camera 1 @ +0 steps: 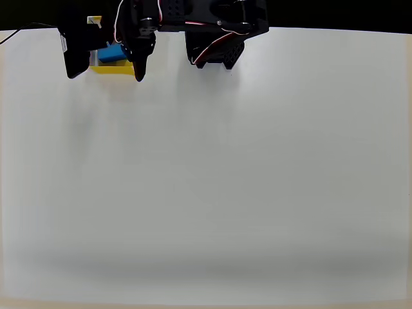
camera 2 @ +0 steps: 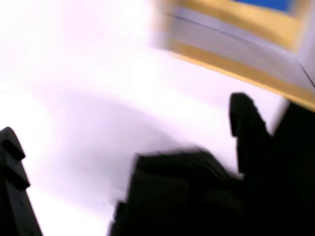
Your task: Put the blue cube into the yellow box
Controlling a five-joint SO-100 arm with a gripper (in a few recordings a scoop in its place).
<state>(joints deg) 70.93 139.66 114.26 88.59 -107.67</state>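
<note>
We find the blue cube (camera 1: 111,53) resting inside the yellow box (camera 1: 114,68) at the table's (camera 1: 206,180) far-left edge, the gripper (camera 1: 106,69) spread open and empty, clear of it, leaving only withdrawal.

Your arm reaches along the top edge of the overhead view, its black body extending left from the base. The gripper (camera 1: 106,69) points down-frame with its jaws spread wide apart, both fingers (camera 1: 139,64) to the left of the midpoint.
</note>
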